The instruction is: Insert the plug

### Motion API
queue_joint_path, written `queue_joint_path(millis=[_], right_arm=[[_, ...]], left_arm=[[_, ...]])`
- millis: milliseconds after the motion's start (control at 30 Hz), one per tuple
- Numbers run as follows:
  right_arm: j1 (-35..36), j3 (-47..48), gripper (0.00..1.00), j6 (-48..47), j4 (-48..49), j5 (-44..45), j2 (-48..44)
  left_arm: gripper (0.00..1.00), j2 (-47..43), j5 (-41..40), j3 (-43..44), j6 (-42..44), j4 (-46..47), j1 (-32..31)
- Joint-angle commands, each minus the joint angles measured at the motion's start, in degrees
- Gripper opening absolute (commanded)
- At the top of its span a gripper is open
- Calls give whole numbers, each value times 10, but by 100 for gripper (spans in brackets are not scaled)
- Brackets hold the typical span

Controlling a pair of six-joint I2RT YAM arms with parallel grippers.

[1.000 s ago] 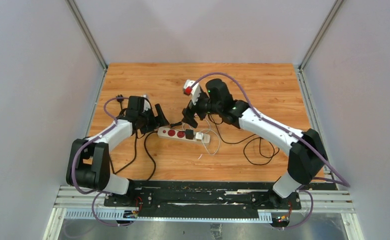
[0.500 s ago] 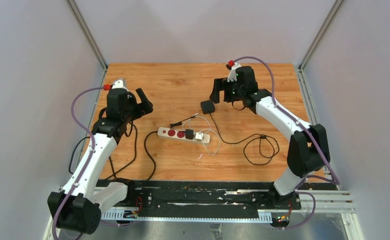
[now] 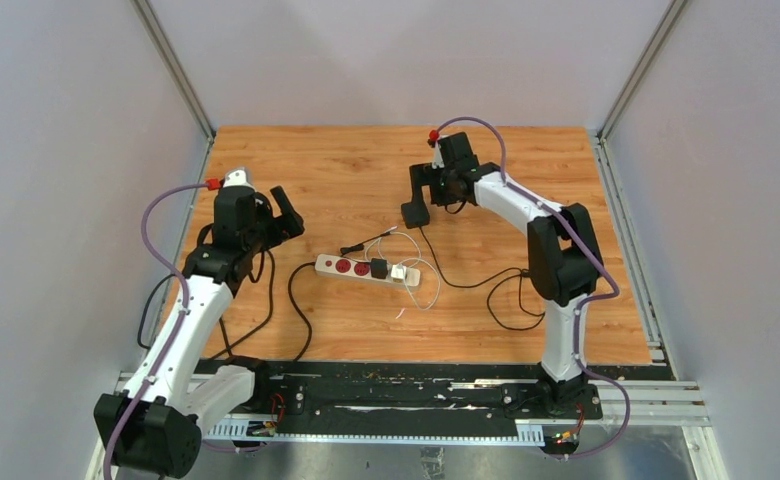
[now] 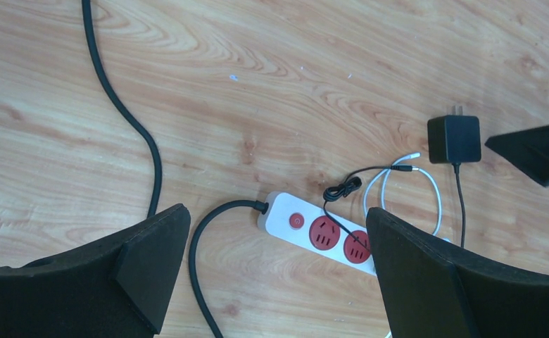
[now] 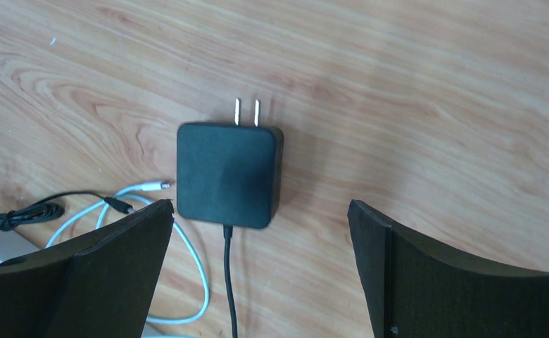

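A black adapter plug [image 3: 415,213] lies flat on the wooden table, its two prongs [image 5: 247,111] pointing away from me; it also shows in the right wrist view [image 5: 229,172] and the left wrist view [image 4: 455,139]. A white power strip [image 3: 366,268] with red sockets [image 4: 326,232] lies mid-table, with a thin black wire across its sockets. My right gripper [image 3: 423,190] is open and empty, just above and behind the adapter [image 5: 259,205]. My left gripper [image 3: 284,218] is open and empty, up left of the strip [image 4: 277,215].
The strip's thick black cord [image 4: 152,162] curls away to the left. A white cable [image 5: 187,282] and a thin black cable end [image 4: 342,189] lie between strip and adapter. The adapter's black cord [image 3: 511,295] loops to the right. A black plug [image 3: 378,268] and a white charger [image 3: 399,272] sit in the strip's right end.
Both arms have moved away from the strip. The adapter now lies loose on the table. The right gripper has swung left to hang over it; the left has barely moved lately.
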Motion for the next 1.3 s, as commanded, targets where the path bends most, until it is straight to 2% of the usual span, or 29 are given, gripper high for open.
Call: queue_joint_path(millis=[0,233,633,733,800,867,933,1033,1100,1133,1267], right_arm=[[21,47,100,-29,-18,11,36],[43,72,100,-50,-28,49,75],[69,81,99,-63,-40,58,119],[74,77,87,-69,-43,79,122],[77,74,73,-80,-43,97,121],[79,71,52,-94,-43,111,114],[80,68,41,-107,-40,119,99],[79,55,35,-164,-22,122,58],[80,23,28,-221,6,115,11],[79,7,27,-247,19,105,-15],[79,-65,24,-376,33,-26,-141]], left_arm=[[100,8,15,-11,5,1,1],[100,17,11,-13,8,3,1],[100,28,14,-19,8,8,1],[100,27,14,-22,7,10,1],[100,28,16,-21,6,13,1],[100,28,25,-20,6,15,1],[100,29,42,-18,6,22,1],[100,33,90,-14,10,42,1],[100,38,144,-10,8,63,1],[100,42,176,-9,7,81,1],[100,70,341,-6,-22,164,1]])
